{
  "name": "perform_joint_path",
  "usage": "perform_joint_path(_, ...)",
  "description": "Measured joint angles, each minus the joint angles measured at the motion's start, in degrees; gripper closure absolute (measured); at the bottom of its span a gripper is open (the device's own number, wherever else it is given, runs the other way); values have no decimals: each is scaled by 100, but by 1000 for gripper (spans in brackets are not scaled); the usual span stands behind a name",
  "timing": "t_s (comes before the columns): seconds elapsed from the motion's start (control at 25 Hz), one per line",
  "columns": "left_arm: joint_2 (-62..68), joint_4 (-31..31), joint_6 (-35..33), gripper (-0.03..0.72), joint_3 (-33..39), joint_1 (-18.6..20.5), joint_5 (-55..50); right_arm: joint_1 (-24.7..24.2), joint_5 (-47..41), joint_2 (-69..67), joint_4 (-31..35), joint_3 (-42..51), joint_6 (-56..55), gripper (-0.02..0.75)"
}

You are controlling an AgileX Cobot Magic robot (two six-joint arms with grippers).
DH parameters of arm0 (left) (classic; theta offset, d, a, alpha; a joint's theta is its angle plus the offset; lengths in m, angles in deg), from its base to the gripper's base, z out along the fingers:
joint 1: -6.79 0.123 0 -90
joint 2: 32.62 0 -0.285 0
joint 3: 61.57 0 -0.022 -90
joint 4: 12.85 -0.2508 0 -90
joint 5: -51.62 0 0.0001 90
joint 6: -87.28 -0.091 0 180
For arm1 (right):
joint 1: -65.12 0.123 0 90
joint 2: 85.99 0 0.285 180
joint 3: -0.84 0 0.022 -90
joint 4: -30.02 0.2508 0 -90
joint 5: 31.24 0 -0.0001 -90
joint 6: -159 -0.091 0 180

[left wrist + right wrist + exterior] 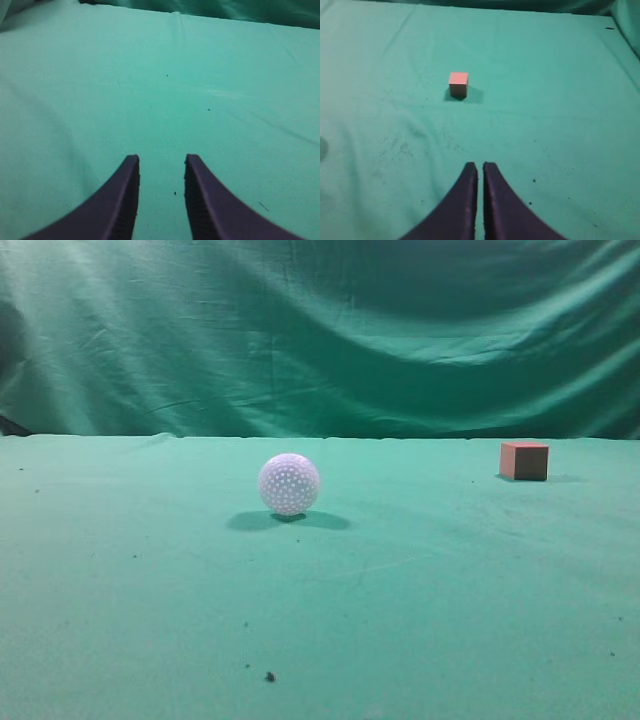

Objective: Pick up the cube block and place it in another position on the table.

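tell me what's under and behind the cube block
The cube block sits directly on the green table, casting a small shadow beside it. Behind it hangs only the wrinkled green curtain. The cloth under its base is covered, so unseen.

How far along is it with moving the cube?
Nothing looks done yet. The cube sits untouched on the table, off to the right of the white ball. Nothing is in hand: the right hand is shut and empty, short of the cube, and the left hand is open over bare cloth. The reach, grasp, lift and placing are all left.
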Motion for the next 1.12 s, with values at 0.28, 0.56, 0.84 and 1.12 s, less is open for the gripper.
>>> perform_joint_path(0.28,0,0,0,426,0,0,0,-390,679,1318,69,1391,-93,738)
perform_joint_path(0.56,0,0,0,426,0,0,0,-390,707,1480,79,1523,-172,738)
perform_joint_path(0.84,0,0,0,426,0,0,0,-390,707,1480,79,1523,-215,738)
perform_joint_path(1.12,0,0,0,426,0,0,0,-390,707,1480,79,1523,-215,738)
